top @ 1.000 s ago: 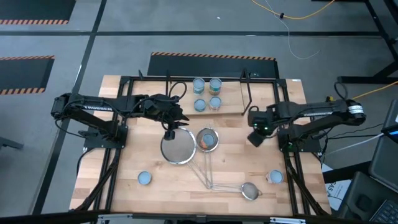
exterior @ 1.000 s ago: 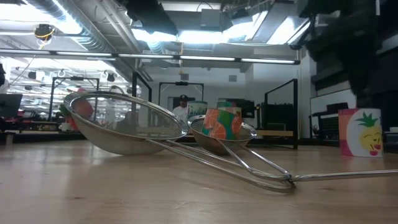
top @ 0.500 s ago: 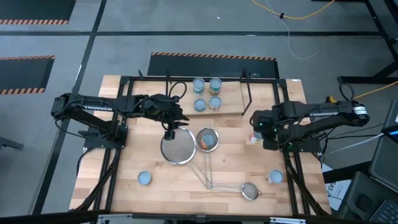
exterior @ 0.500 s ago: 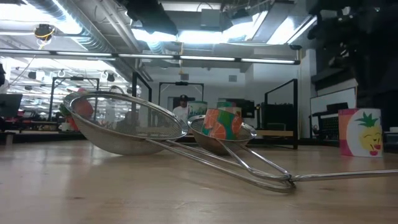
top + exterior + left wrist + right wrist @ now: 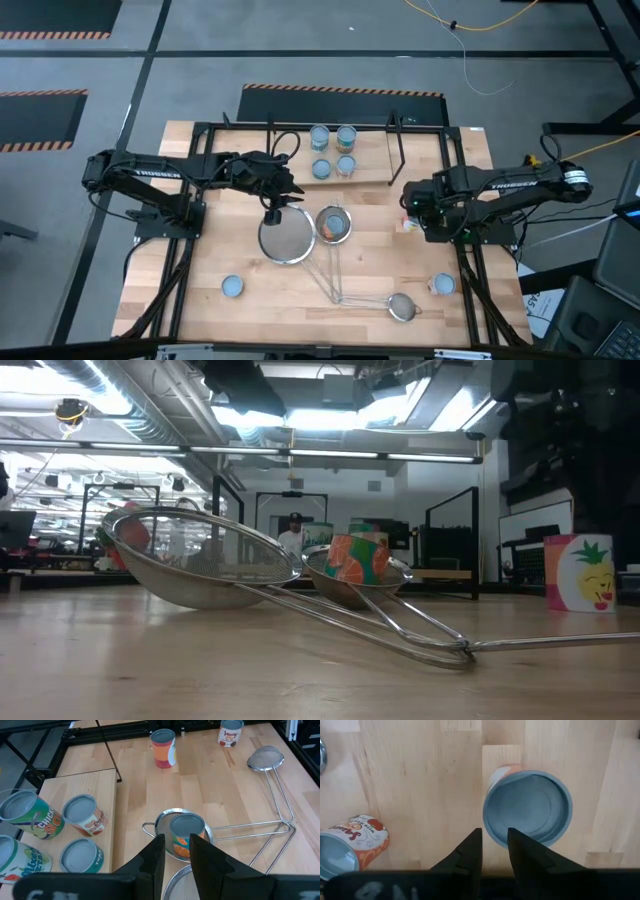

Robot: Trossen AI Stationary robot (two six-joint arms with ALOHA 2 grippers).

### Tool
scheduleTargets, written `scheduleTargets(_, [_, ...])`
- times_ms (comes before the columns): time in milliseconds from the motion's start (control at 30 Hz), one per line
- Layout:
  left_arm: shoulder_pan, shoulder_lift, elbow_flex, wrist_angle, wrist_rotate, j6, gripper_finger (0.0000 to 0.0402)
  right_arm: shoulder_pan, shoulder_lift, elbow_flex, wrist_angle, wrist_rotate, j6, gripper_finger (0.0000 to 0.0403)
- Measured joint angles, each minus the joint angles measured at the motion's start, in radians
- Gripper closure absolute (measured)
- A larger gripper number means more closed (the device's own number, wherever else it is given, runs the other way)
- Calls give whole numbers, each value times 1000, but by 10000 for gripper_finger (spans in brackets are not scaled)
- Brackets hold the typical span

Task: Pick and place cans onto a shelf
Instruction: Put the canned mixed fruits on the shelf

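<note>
Four cans (image 5: 332, 151) on shelf (image 5: 370, 170)

The wooden desk (image 5: 200, 260) carried a shelf (image 5: 370, 165) at its far edge with four cans (image 5: 333, 151), three strainers (image 5: 285, 238) mid-desk, and loose cans (image 5: 232, 287) near its front corners.

Strainers (image 5: 288, 240) mid-table; bare wood (image 5: 200, 250) between them and left edge.

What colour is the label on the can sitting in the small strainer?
Orange with green, on the can; the low view shows it best.
</note>
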Motion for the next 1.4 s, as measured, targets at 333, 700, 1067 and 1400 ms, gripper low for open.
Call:
scheduleTargets(333, [0, 0, 0, 0, 0, 0, 320, 0, 81, 0, -2, 0, 0, 306])
scheduleTargets(700, [0, 0, 0, 0, 0, 1, 320, 0, 152, 0, 0, 24, 5, 307])
scheduleTargets(1067, [-1, -2, 0, 0, 0, -1, 320, 0, 185, 5, 0, 58, 25, 382])
scheduleTargets(1400, [-28, -102, 2, -113, -41, 0, 320, 0, 186, 3, 22, 20, 193, 393])
